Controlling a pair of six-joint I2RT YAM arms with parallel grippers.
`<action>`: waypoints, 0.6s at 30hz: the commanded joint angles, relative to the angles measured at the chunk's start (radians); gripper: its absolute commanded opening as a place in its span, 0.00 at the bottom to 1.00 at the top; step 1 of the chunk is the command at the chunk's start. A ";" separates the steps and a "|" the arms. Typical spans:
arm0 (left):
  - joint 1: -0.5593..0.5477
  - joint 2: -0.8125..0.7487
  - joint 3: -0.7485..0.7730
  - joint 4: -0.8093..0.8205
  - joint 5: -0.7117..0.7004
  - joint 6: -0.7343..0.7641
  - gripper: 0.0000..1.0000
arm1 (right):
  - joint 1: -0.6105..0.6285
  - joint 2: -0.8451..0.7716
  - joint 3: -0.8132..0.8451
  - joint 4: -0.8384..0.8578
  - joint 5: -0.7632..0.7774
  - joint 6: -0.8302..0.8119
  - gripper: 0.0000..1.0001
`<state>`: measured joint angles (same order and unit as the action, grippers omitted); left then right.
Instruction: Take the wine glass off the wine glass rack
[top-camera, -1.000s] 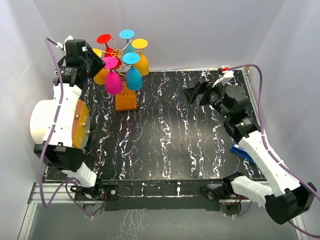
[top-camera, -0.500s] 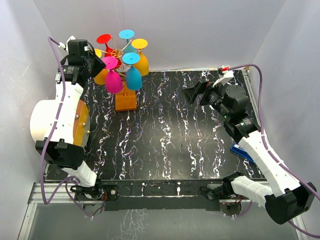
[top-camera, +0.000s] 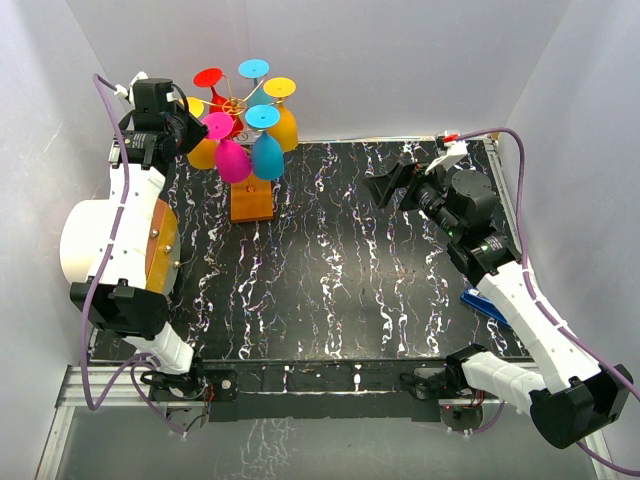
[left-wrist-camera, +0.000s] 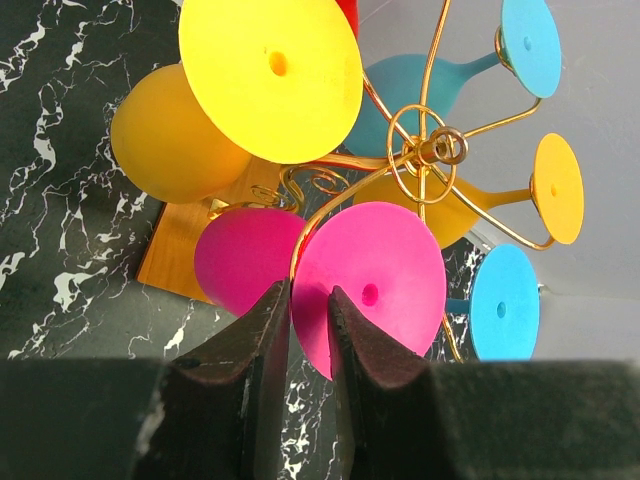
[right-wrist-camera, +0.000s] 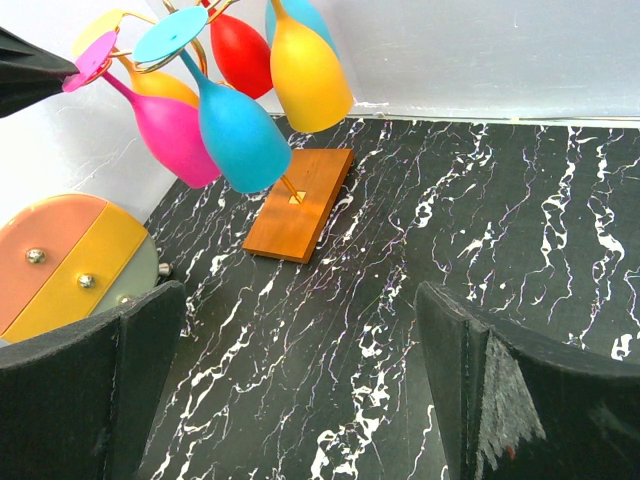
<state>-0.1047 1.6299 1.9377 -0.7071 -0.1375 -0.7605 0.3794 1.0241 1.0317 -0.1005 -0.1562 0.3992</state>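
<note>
Inside the clamped left tool (left-wrist-camera: 307, 293) sits the foot rim of the pink wine glass (left-wrist-camera: 375, 265).

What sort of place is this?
Probably a robotics test booth, not a home: plain white walls box in a black marbled table, and a mechanical left claw pinches the pink wine glass hanging on a gold wine glass rack.

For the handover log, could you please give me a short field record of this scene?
Left claw: shut on the foot rim of the pink wine glass
Pink wine glass: hanging upside down on the wine glass rack
Right claw: open, above the table, holding nothing
Other glasses: yellow, blue and red, hanging on the rack
Task state: glass not yet off
</note>
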 joint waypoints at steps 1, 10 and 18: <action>0.005 -0.057 0.028 0.001 -0.004 0.000 0.19 | -0.001 -0.003 -0.001 0.056 0.003 0.007 0.98; 0.005 -0.067 0.030 0.011 0.004 -0.013 0.15 | -0.001 -0.003 0.004 0.055 0.001 0.008 0.98; 0.004 -0.077 0.032 0.016 0.004 -0.020 0.13 | 0.000 0.000 0.008 0.056 -0.002 0.008 0.98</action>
<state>-0.1009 1.6218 1.9377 -0.7082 -0.1387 -0.7704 0.3794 1.0241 1.0317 -0.1005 -0.1562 0.3996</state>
